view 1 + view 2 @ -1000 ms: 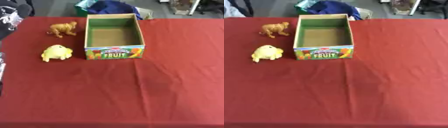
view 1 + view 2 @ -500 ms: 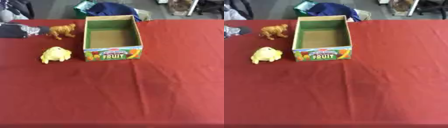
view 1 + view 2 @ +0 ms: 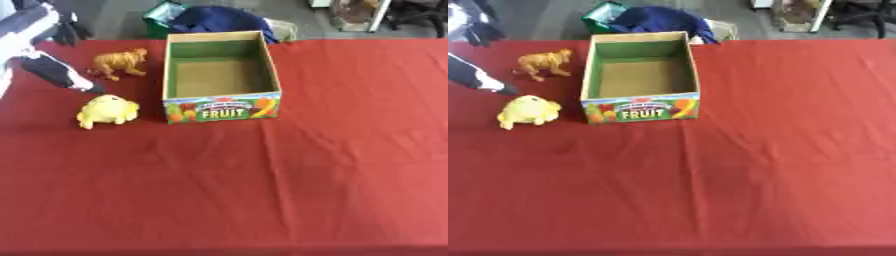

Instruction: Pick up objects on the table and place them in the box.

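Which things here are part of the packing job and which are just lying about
Part of the job:
- yellow toy
- brown animal figure
- FRUIT box, nothing in it
- left hand, reaching in above the yellow toy

Just lying about:
- blue cloth beyond the table's far edge
- green container beside it

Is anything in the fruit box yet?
No, the box shows only its bare brown floor, while the yellow toy and the orange toy animal both sit on the red tablecloth to its left.
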Motion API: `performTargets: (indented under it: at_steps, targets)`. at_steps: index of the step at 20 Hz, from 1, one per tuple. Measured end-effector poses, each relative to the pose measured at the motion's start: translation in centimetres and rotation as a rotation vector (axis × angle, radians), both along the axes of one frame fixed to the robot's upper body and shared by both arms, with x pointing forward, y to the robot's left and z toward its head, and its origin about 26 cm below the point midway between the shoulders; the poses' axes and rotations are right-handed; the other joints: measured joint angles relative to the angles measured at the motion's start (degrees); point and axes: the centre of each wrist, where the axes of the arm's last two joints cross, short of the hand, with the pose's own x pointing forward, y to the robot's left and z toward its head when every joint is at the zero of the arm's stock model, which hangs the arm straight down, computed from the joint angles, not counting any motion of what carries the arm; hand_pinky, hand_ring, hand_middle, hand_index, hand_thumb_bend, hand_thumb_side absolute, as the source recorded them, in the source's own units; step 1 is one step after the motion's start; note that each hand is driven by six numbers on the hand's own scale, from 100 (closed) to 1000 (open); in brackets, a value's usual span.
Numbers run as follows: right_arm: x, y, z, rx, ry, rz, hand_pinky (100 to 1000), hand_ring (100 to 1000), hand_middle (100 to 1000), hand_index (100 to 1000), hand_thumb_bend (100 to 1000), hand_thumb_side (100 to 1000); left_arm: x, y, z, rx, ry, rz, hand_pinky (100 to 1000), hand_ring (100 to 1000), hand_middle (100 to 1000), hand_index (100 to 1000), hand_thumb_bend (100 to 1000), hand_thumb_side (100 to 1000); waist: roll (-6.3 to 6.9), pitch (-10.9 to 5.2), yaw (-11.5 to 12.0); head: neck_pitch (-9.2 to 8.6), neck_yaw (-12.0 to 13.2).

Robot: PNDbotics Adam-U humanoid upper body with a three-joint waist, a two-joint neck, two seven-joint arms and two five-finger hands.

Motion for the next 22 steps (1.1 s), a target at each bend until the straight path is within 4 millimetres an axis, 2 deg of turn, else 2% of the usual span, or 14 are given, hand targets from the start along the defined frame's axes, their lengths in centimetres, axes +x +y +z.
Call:
performTargets:
  at_steps: [10,22]
  targets:
    - [0.1,0.0,-0.1,0.003,0.006,0.001,561,605,639,793,357,293,3.3,0.2,-2.9,0.048,0.204,0.042,656,630,629,738,852,100,-0.28,0.49,-0.43,-0.44,0.11]
    - [0.1,0.2,-0.1,0.016,0.003,0.009,561,606,638,794,355,292,4.8,0.4,-6.0,0.058,0.34,0.094,657,637,640,746,825,100,-0.53,0.86,-0.97,-0.83,0.13]
